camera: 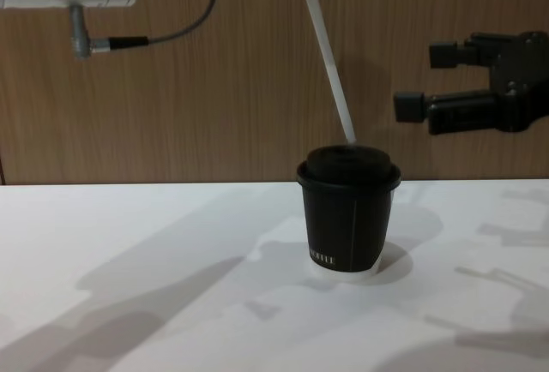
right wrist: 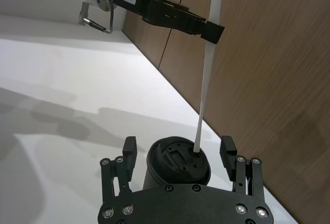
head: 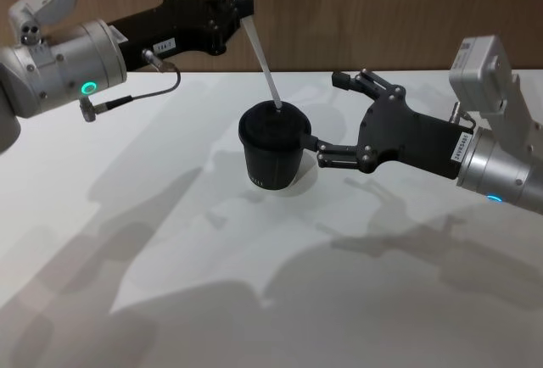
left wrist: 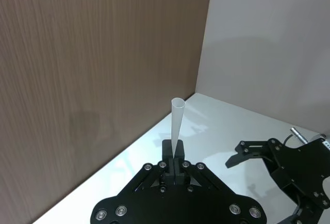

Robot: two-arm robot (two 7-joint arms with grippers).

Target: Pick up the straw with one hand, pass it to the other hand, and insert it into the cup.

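1. The other hand (head: 244, 1) (left arm, silver wrist w/ green ring) sits up and behind the cup (head: 273, 153), fingers clenched on the straw (head: 259, 54) near its upper part. Judgement: the high grip leaves most of the length free below, so the tip can be steered into the lid.
2. Straw slants down from that grip to the cup; lower end touches the lid top, at or just in the lid opening. Can't tell how deep it has gone. Judgement: insert step under way, not finished.
3. The one hand (head: 327, 118) (right arm, silver wrist w/ blue ring) is just beside the cup, on the cup's right in head view. Fingers released, spread wide, one on each side of the cup in right wrist view, not gripping it. Contact w/ the cup wall: can't tell. Judgement: it stays close to steady the cup if the straw pushes it.
4. Cup stands upright on the white table (head: 170, 215), a wood panel wall behind the cup.
5. Straw look: long, thin, white, straight, hollow open top end seen in left wrist view. Approx twice the cup's height by eye.
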